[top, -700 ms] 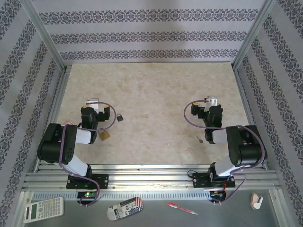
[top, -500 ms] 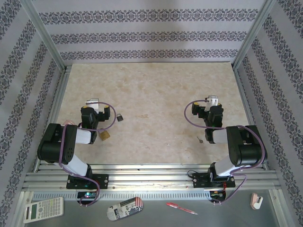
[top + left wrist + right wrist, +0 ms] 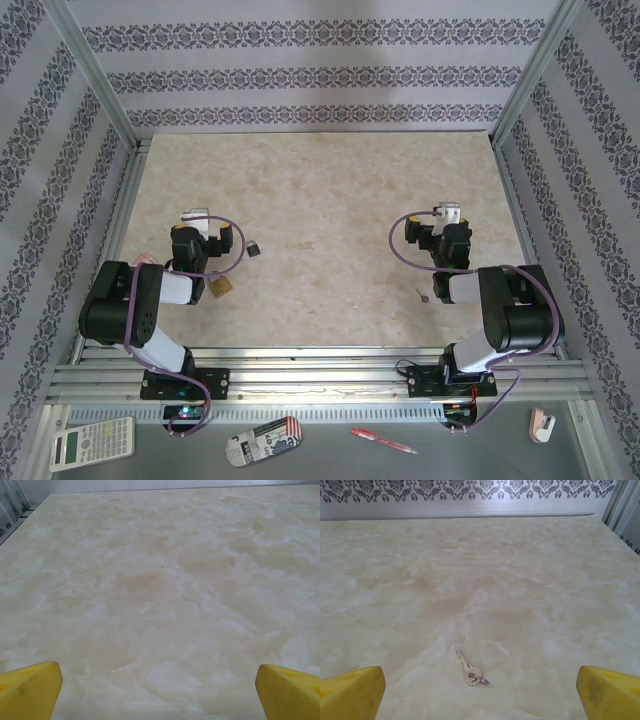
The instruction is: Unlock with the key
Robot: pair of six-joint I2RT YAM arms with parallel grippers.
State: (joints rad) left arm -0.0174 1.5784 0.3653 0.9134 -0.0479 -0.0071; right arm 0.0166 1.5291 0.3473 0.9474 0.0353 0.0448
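The key [image 3: 472, 672] is small and silvery with a ring on its head. It lies flat on the marble-patterned table, just ahead of my right gripper [image 3: 481, 692] and a little left of its middle. That gripper is open, its yellow fingertips [image 3: 352, 692] wide apart and touching nothing. From above, the key [image 3: 424, 294] sits left of the folded right arm [image 3: 500, 300]. A brass padlock [image 3: 220, 287] lies close against the right side of the folded left arm [image 3: 140, 300]. My left gripper [image 3: 159, 690] is open over bare table.
A small black blocky object [image 3: 255, 248] lies on the table beyond the padlock. Patterned walls and an aluminium frame [image 3: 110, 110] close in the table. A calculator [image 3: 92, 443] and a red pen [image 3: 383, 440] lie on the shelf behind the arm bases.
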